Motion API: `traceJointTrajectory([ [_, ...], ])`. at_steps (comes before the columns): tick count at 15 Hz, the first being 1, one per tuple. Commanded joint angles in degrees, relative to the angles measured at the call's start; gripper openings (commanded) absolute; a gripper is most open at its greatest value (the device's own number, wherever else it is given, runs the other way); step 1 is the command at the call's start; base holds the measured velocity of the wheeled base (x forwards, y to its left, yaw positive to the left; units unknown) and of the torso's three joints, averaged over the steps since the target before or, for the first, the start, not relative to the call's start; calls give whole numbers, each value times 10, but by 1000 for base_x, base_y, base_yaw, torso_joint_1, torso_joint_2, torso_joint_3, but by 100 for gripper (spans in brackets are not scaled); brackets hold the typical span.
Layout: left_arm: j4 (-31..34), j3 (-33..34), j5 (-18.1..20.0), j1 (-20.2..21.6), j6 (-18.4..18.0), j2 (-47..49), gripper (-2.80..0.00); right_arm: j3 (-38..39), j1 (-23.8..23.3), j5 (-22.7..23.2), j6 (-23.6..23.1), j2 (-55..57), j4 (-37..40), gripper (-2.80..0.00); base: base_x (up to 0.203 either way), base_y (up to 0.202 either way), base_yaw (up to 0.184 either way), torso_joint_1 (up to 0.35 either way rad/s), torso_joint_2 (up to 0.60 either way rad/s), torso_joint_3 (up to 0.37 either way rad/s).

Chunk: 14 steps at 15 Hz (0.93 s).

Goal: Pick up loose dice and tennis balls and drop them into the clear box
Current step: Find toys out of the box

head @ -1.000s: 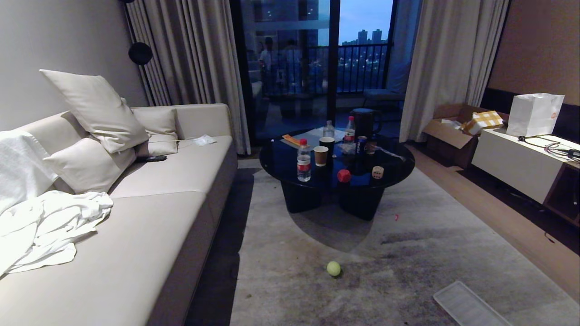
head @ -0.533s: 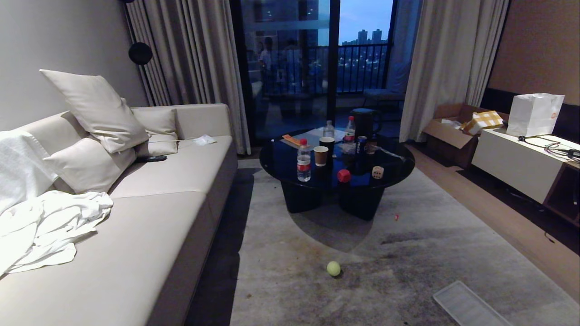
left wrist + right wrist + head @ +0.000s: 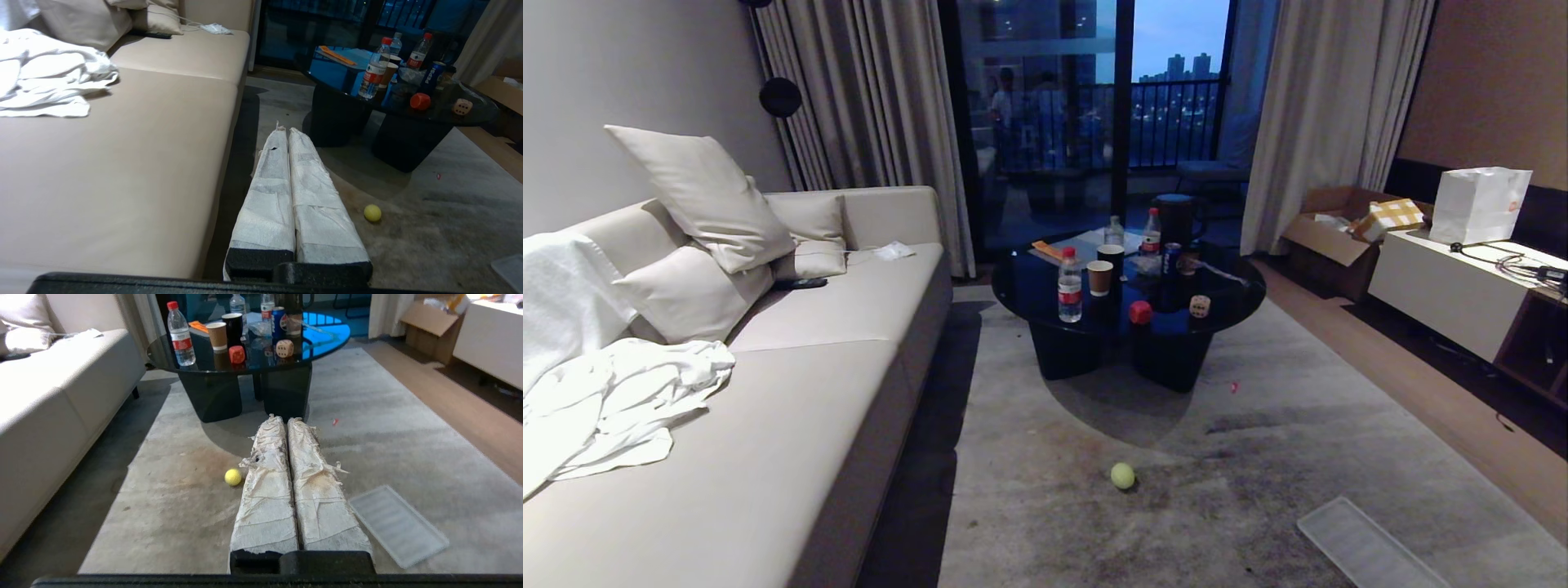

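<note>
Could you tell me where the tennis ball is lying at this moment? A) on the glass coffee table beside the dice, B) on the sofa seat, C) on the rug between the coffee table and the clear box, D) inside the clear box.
C: the tennis ball sits on the grey rug, nearer the camera than the coffee table and apart from the clear box, which is empty.

A home living room is being shown. It is being marked by a sofa [image 3: 833, 343] with cushions [image 3: 703, 196], a coffee table [image 3: 1127, 286], rug [image 3: 1258, 457] and curtains [image 3: 874, 122].
</note>
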State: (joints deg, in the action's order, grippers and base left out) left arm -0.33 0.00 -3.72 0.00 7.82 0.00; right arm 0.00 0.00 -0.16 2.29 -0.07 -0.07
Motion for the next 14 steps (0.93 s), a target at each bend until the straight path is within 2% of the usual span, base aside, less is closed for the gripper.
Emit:
traceJointTrajectory([
  [1,0,0,-1,0,1,0,-280,0,0,0,0,1,0,-280,-192,0,-2,4,5,2],
  [12,0,0,0,0,0,0,-280,1,0,0,0,1,0,-280,-180,0,-1,2,3,1],
  [14,0,0,0,0,0,0,-280,0,1,0,0,1,0,-280,-59,0,1,1,1,3],
])
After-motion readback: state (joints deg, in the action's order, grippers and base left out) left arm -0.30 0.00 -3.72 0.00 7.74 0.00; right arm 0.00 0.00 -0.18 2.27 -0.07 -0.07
